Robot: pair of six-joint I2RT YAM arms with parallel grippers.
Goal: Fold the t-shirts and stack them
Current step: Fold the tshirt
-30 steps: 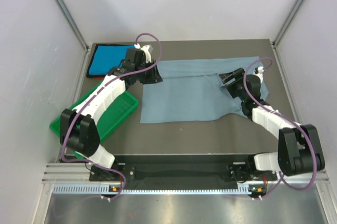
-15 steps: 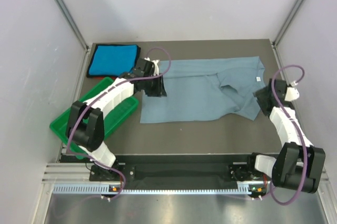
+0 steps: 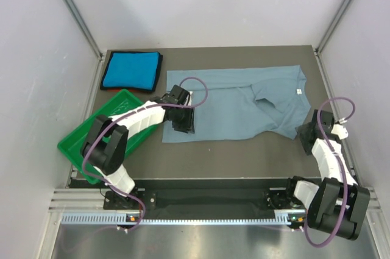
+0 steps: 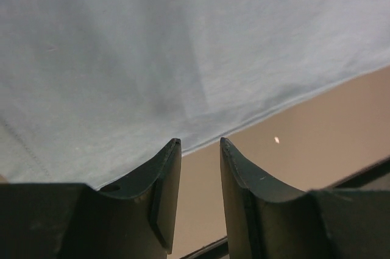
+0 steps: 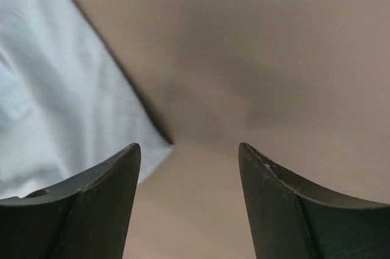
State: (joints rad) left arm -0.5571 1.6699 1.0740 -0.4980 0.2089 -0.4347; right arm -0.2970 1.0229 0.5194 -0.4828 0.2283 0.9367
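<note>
Left jaws: the left gripper [image 4: 200,142] stood with its fingers a narrow gap apart, pinching nothing; bare table [image 4: 329,125] showed through the gap.
Left contact: its tips sat at the hemmed near edge of the grey-blue shirt [image 4: 152,46], close to the cloth's near left corner; whether they touched it could not be told.
Right jaws: the right gripper [image 5: 189,146] was spread wide and empty above the table.
Right surroundings: the shirt's near right corner lay just beside one finger.
Grey-blue shirt: lay spread across mid-table, a fold of cloth over its right part.
Writing: a small white tag [image 3: 299,92] at the shirt's right end, too small to read.
Turquoise shirt [image 3: 130,70]: folded at the table's far left corner.
Green tray [image 3: 76,143]: at the left edge, under the left arm.
</note>
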